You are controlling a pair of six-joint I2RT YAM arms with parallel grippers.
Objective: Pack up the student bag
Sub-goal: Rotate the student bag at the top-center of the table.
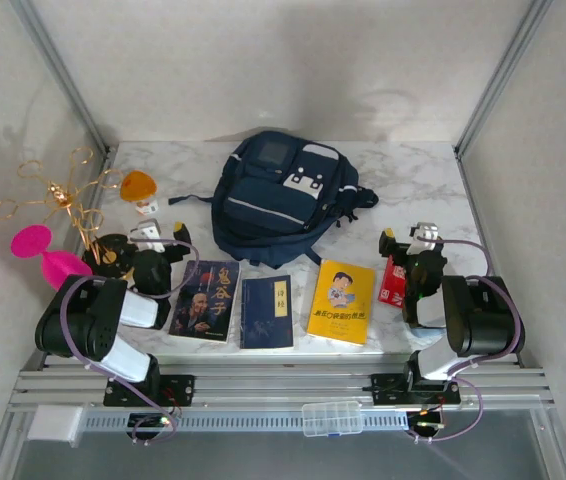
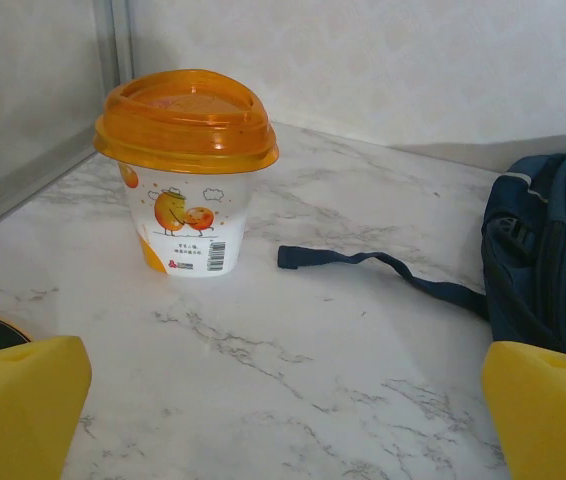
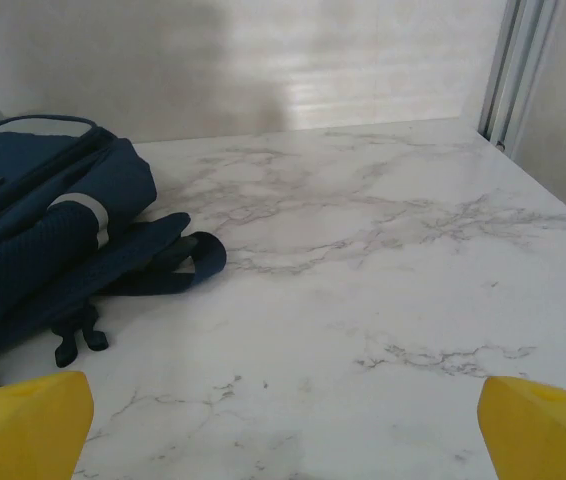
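A white marble-patterned table point(image 1: 418, 180) stands inside a pale walled frame, with two black robot arms bolted at its near edge. The student bag point(image 1: 275, 200) lies flat at the back centre of the table. It is a large navy-blue fabric backpack with a pale trim stripe, a grey square panel and a white patch, and its dark straps trail out to either side.

In front of the bag, three paperback books lie in a row, just beside one another. From left to right they are a dark book with a painted portrait point(image 1: 205, 301), a plain navy-blue book point(image 1: 267, 311) and a yellow book with a cartoon figure point(image 1: 342, 302). A small red carton point(image 1: 393, 283) sits to the right of the yellow book, close to the right arm's wrist.

At the back left, a white cup with an orange lid point(image 2: 188, 170) stands upright, printed with cartoon fruit. A loose navy strap point(image 2: 363, 263) from the bag lies on the marble near the cup without touching it. At the far left are a gold wire stand point(image 1: 58, 195) and a bright pink round-headed object point(image 1: 35, 243).

The left gripper point(image 2: 283, 415) hovers over bare marble, facing the cup. Its yellow fingertips point(image 2: 18, 400) are spread wide apart and hold nothing. The right gripper point(image 3: 283, 430) faces bare marble to the right of the bag. Its yellow fingertips point(image 3: 548, 430) are likewise wide apart and empty.
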